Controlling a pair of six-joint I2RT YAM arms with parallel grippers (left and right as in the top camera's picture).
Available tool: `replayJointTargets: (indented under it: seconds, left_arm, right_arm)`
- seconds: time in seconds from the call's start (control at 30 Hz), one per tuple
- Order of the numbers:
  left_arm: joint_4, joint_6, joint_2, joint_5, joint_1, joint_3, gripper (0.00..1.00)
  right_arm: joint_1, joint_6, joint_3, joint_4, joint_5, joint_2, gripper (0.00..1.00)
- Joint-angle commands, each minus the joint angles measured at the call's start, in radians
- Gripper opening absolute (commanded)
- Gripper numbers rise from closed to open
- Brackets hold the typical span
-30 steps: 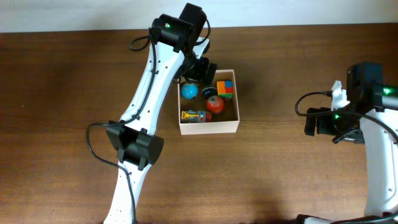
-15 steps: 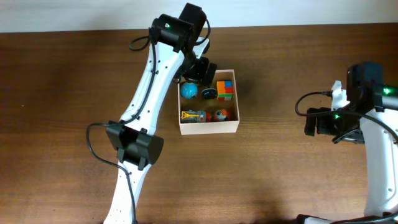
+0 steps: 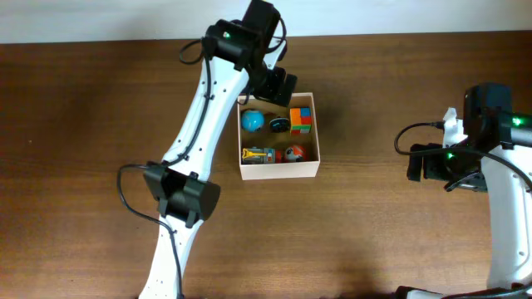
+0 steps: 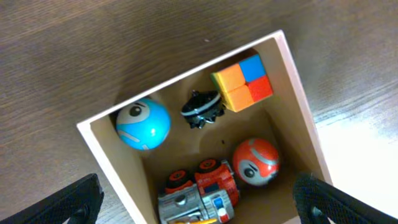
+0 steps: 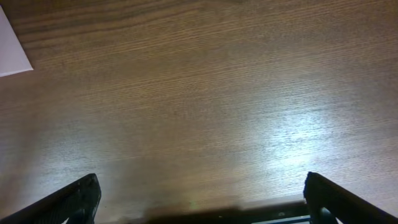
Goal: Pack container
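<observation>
The container [image 3: 279, 171] is a square white-walled box with a tan floor, at the table's middle. It also shows in the left wrist view [image 4: 107, 152]. Inside lie a blue ball [image 4: 143, 124], a small black toy [image 4: 203, 109], a colour cube [image 4: 243, 81], an orange ball [image 4: 255, 162] and an orange-and-grey toy vehicle [image 4: 198, 193]. My left gripper [image 3: 278, 86] hovers over the box's far edge, open and empty, its fingertips wide apart in the left wrist view [image 4: 198, 198]. My right gripper [image 3: 426, 164] is open and empty over bare table at the right.
The brown wooden table [image 3: 382, 232] surrounds the box. A white wall strip [image 3: 83, 21] runs along the far edge. A white corner of the container [image 5: 12, 50] shows at the upper left of the right wrist view.
The orange ball dropped from under my left gripper to the box floor at the front right. My left gripper then rose and shifted toward the far edge. The right arm stayed still.
</observation>
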Motion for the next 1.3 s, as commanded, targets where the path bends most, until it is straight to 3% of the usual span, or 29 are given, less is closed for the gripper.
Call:
replayJointTargets:
  seconds: [0.0,0.17,0.3,0.4,0.67,1.0,1.27]
  left_arm:
    - [0.013,0.009,-0.045,0.012,-0.019,0.019,0.99]
    - [0.148,0.025,-0.090,0.023,-0.057,0.019,0.99]
    - [0.317,0.187,-0.124,0.112,-0.069,0.012,0.99]
    - [0.421,0.212,-0.174,0.182,-0.047,-0.080,0.99]
    - [0.809,0.212,-0.524,0.195,0.018,-0.735,0.99]
    - [1.067,0.211,-0.988,0.070,0.178,-1.461,0.99]
    - [1.483,0.211,-1.356,0.072,0.288,-1.989,0.99]
  right_arm:
    - [-0.006,-0.002,0.000,0.001,0.013,-0.001,0.99]
    - [-0.006,-0.002,0.000,0.001,0.013,-0.001,0.99]
    - [-0.006,-0.002,0.000,0.001,0.013,-0.001,0.99]
    - [-0.006,-0.002,0.000,0.001,0.013,-0.001,0.99]
    - [-0.006,-0.002,0.000,0.001,0.013,-0.001,0.99]
    - [-0.006,-0.002,0.000,0.001,0.013,-0.001,0.99]
    - [-0.006,-0.002,0.000,0.001,0.013,-0.001,0.99]
